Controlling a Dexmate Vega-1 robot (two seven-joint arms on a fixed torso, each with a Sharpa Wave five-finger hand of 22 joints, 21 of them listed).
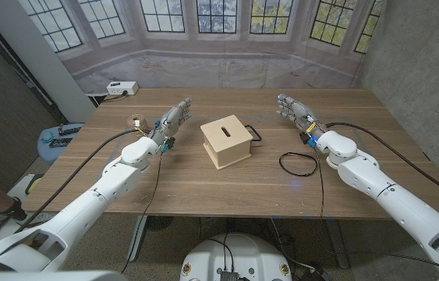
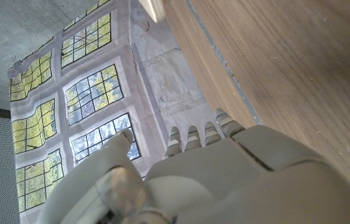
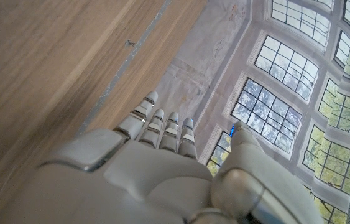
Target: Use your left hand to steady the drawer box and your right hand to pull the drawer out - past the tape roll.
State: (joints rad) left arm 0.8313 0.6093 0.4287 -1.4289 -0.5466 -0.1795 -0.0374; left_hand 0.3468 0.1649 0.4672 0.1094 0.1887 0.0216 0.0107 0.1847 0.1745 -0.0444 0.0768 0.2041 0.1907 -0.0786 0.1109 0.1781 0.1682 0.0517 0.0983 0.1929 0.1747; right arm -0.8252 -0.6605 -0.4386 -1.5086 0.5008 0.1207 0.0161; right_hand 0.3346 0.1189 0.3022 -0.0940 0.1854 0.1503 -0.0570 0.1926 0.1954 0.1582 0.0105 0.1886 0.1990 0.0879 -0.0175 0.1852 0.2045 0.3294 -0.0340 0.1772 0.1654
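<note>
A light wooden drawer box [image 1: 227,141] with a slot in its top stands at the table's middle; its black drawer handle [image 1: 255,133] sticks out on the right side. My left hand [image 1: 170,121] is left of the box, apart from it, fingers straight and holding nothing; its palm [image 2: 224,180] shows in the left wrist view. Right of the box and a bit farther back, my right hand [image 1: 294,109] is open too, clear of the handle; the right wrist view shows its palm [image 3: 162,168]. A small tape roll [image 1: 136,121] lies left of my left hand.
A black cable loop [image 1: 299,163] lies on the table [image 1: 227,187] right of the box, near my right forearm. A white power strip [image 1: 122,88] sits at the far left corner. A blue object [image 1: 51,140] stands off the table's left side.
</note>
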